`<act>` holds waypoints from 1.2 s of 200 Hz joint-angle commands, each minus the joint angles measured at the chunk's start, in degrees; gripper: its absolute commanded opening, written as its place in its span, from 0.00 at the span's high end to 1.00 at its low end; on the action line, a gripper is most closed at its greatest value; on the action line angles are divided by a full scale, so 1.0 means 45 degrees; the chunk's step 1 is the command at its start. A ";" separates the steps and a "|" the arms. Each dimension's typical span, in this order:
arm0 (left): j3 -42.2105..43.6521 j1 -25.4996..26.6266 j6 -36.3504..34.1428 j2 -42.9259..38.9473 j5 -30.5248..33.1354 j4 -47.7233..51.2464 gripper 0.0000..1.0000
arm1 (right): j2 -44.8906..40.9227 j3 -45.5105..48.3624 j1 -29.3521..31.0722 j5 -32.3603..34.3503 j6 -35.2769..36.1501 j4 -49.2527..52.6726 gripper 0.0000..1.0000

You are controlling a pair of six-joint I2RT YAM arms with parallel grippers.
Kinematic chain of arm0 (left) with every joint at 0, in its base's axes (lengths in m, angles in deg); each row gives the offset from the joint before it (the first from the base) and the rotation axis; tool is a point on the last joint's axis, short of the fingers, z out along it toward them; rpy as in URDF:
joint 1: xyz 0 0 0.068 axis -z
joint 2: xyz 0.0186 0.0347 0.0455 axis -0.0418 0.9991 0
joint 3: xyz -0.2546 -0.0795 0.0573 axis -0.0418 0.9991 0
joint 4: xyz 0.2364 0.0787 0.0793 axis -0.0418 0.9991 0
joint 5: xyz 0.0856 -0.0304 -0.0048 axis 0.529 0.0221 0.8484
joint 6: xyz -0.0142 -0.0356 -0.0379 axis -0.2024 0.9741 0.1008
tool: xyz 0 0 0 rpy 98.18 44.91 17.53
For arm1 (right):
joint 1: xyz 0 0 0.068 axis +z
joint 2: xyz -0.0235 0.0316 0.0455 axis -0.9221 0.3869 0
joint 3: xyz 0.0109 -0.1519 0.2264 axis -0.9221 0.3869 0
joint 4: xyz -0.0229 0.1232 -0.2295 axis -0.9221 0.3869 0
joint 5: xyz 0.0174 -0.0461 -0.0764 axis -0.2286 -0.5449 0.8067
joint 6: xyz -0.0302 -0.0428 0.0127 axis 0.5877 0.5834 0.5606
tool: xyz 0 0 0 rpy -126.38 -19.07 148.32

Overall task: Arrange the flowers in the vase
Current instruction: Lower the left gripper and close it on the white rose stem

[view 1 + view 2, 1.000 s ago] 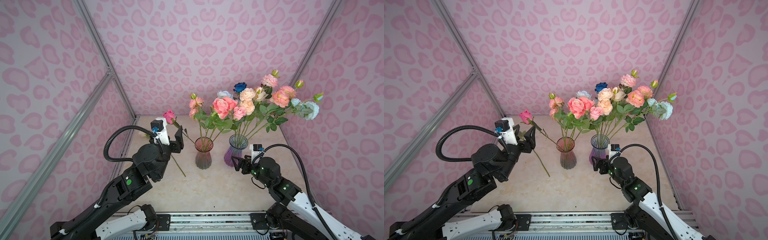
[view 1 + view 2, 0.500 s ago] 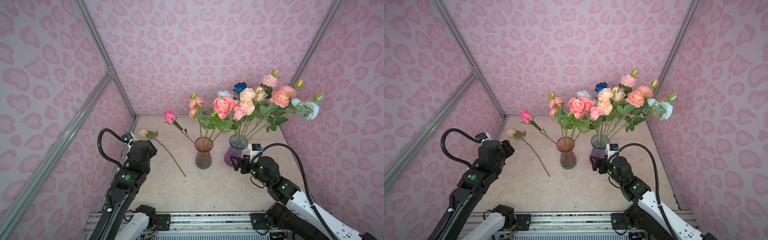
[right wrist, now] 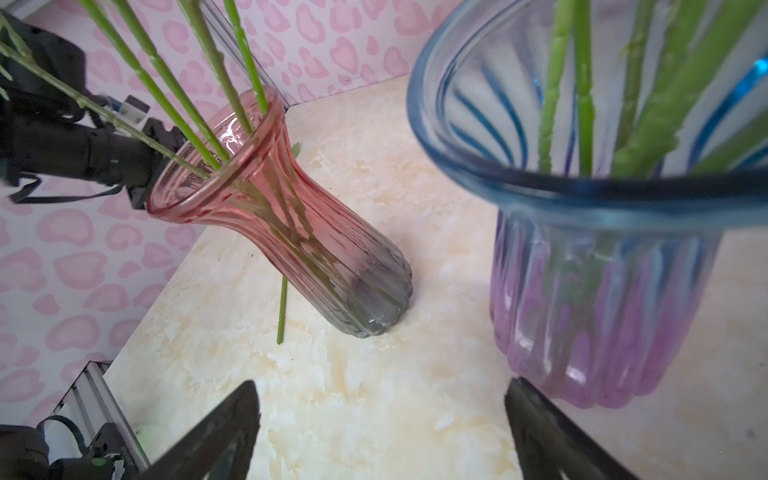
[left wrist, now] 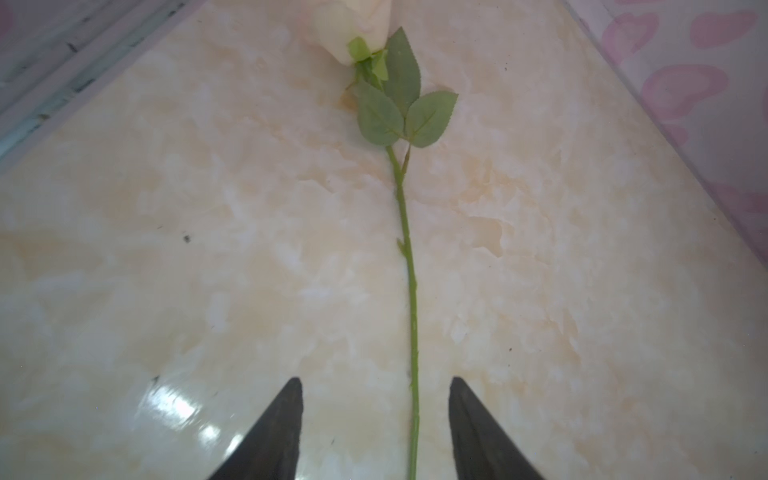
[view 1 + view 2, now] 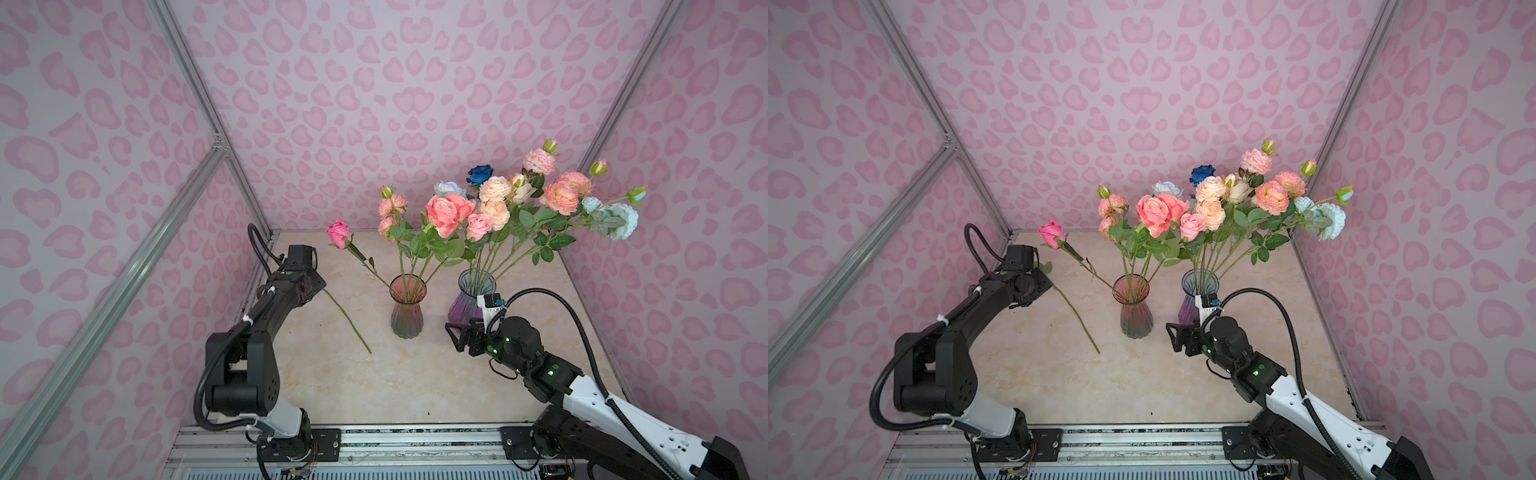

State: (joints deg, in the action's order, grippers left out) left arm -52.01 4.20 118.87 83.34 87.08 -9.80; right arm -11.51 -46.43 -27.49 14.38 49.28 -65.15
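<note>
Left gripper (image 4: pixel 375 382) straddles the cream rose stem (image 4: pixel 409 270), jaws spread, aligned for pickup. Right gripper (image 3: pixel 381 382), spread and empty, stands beside the purple vase (image 3: pixel 582 199), likely to steady it.

A pink vase (image 5: pixel 407 307) stands upright, holding pink roses (image 5: pixel 392 205) and a magenta rose (image 5: pixel 338 233) that leans far left. Just right of it a purple vase (image 5: pixel 473 297) holds a fuller bunch (image 5: pixel 494 189) of peach, pink, pale blue and deep blue blooms. Left of the pink vase a cream rose (image 4: pixel 409 257) lies flat on the desk (image 5: pixel 415 382).
</note>
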 commanded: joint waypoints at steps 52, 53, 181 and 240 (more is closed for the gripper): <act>-0.3924 0.0333 0.0824 0.4594 -0.0520 0.2457 0.53 | -0.0256 -0.0126 0.0111 0.0837 0.0255 -0.0201 0.07; -0.3932 0.0337 0.0836 0.4623 -0.0510 0.2478 0.53 | -0.0262 -0.0126 0.0102 0.0840 0.0257 -0.0190 0.07; -0.3645 0.0379 -0.0025 0.5544 -0.0010 0.2472 0.90 | -0.0542 -0.0141 0.0113 0.0759 -0.0020 0.0036 0.07; -0.2577 0.0380 -0.0286 0.3647 0.0042 0.2076 0.97 | -0.0795 -0.0275 0.0103 0.0784 -0.0042 0.0275 0.07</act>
State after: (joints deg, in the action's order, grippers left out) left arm -65.14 5.88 118.17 104.17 87.38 -0.76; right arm -14.72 -47.30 -27.01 17.35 49.32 -64.06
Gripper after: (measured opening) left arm 0.068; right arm 0.930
